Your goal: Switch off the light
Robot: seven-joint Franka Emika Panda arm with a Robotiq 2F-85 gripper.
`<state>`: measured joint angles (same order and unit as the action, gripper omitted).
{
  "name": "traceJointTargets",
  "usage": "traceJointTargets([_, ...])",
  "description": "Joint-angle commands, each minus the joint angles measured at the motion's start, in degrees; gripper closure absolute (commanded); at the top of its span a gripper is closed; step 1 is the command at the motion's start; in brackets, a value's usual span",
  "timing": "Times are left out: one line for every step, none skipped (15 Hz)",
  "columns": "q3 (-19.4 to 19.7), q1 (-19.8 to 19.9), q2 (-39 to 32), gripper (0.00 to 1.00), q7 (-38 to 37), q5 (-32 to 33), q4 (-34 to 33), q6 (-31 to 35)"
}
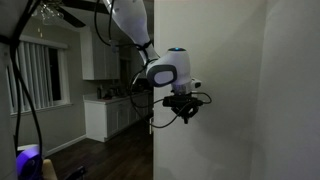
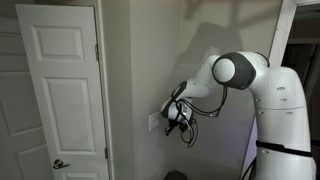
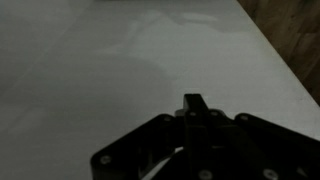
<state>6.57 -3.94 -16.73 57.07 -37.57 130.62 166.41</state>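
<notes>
end effector (image 2: 168,124) sits just beside white light switch (image 2: 153,122).

A dim home interior here, plainly: a white panelled door (image 2: 62,85) set in the wall, white kitchen cabinets (image 1: 105,115) beyond a dark wood floor (image 1: 110,155), and a ceiling fan (image 1: 62,14) overhead.

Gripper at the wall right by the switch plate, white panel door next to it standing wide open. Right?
Right: the door stands open, as an exterior view shows. The rest holds: the gripper is at the wall right by the switch plate.
</notes>
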Motion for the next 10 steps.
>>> traceJointTargets([2.9,-2.0,4.8,1.0,-2.9,4.7,4.5,-3.8])
traceJointTargets([3.4,-2.3,5.3,0.99,-3.3,5.6,5.0,-4.7])
traceJointTargets([3.7,-2.5,5.9,1.0,-3.7,6.2,5.3,-5.4])
traceJointTargets([4.0,-2.7,6.3,0.99,-4.1,7.0,5.6,-6.0])
traceJointTargets([4.1,-2.8,6.8,0.99,-4.2,7.5,5.7,-6.7])
traceJointTargets([4.2,-2.8,7.2,0.99,-4.3,7.8,5.8,-7.4])
traceJointTargets([4.3,-2.9,7.5,0.99,-4.4,8.0,5.8,-7.9])
traceJointTargets([4.3,-2.8,7.8,0.86,-4.2,7.9,5.7,-8.8])
traceJointTargets([3.6,-2.3,5.1,0.72,-2.3,6.1,3.9,-6.9])
traceJointTargets([3.6,-2.3,5.2,0.93,-2.3,6.1,3.8,-7.1])
